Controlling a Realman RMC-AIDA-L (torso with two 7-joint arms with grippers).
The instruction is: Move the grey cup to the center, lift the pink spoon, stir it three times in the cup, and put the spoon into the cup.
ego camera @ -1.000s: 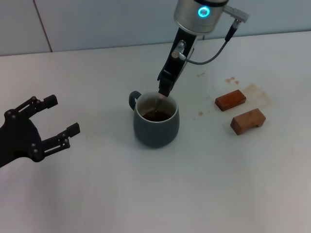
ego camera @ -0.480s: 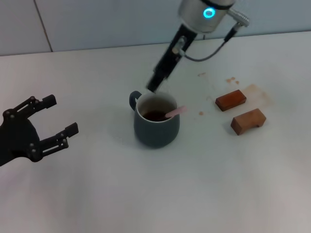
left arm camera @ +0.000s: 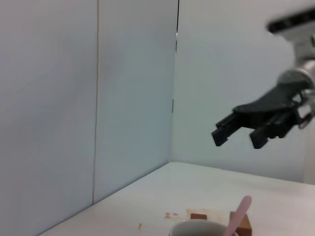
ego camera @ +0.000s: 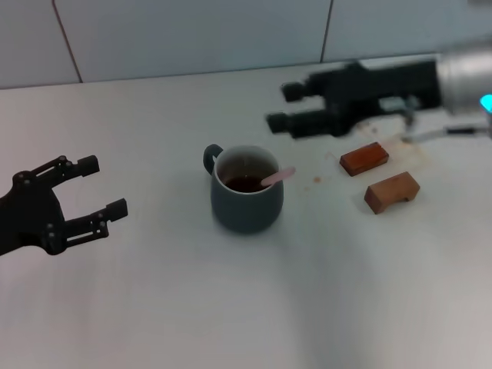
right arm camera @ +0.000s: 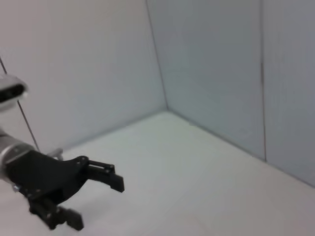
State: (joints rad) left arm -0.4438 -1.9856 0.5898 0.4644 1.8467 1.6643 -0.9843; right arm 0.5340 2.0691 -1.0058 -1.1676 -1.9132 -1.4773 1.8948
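White table (ego camera: 231, 307) carries everything. Over its far right side the right gripper (ego camera: 286, 106) hangs in the air, fingers spread and holding nothing, well apart from the cup. At the left edge the left gripper (ego camera: 98, 187) hovers, fingers also spread and empty. Near the middle stands the grey cup (ego camera: 246, 192), dark liquid inside. Two brown blocks (ego camera: 364, 158) lie to its right. The pink spoon (ego camera: 277, 176) leans in the cup, handle over the rim.
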